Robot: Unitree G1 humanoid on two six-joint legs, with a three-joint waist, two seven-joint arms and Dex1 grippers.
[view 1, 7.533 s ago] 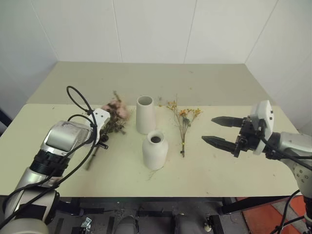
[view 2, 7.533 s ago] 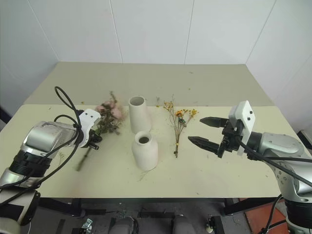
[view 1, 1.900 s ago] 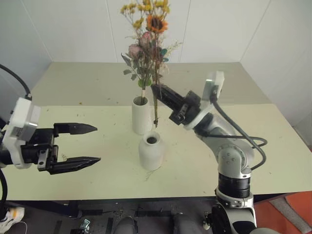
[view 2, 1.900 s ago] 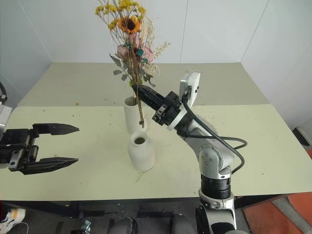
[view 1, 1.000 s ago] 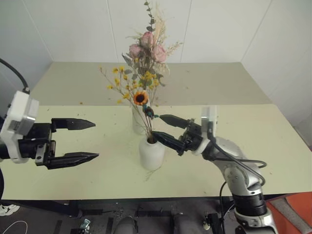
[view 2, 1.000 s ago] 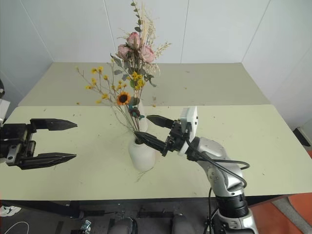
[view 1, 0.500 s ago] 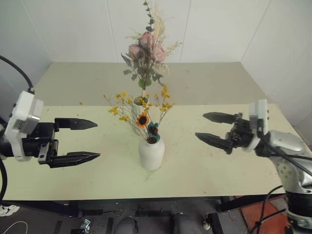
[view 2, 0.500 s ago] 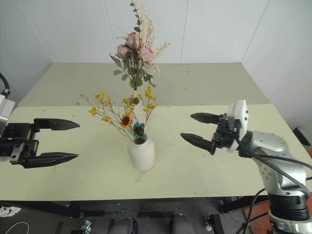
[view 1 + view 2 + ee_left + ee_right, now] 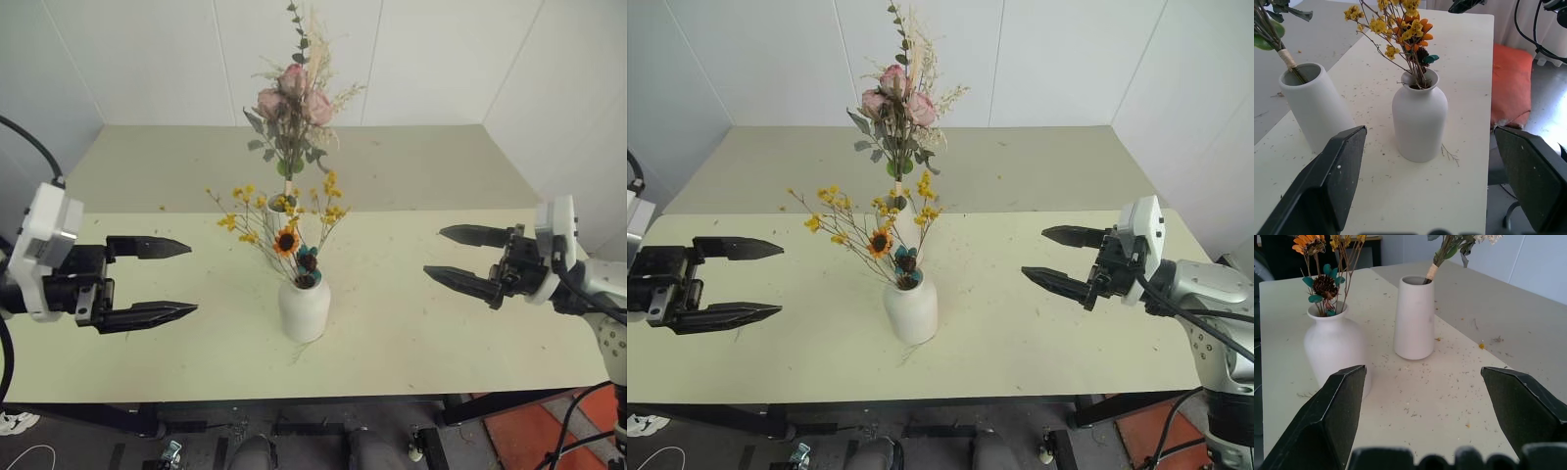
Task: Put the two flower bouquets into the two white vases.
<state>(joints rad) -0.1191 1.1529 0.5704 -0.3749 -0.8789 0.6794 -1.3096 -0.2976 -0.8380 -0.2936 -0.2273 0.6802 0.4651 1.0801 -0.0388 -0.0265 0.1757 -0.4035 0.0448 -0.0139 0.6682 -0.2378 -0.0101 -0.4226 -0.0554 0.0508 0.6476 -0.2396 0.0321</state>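
Twine binding (image 9: 1288, 58) on rose bouquet (image 9: 294, 108) stems.

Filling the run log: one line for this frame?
rose bouquet: in tall vase | yellow bouquet: in round vase | left gripper: open, empty | right gripper: open, empty

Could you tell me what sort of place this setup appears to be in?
Probably an indoor lab or test room, staged for a flower-arranging trial: a plain pale table against bare white panelled walls, holding just two white vases with bouquets, dried plant bits scattered on it.
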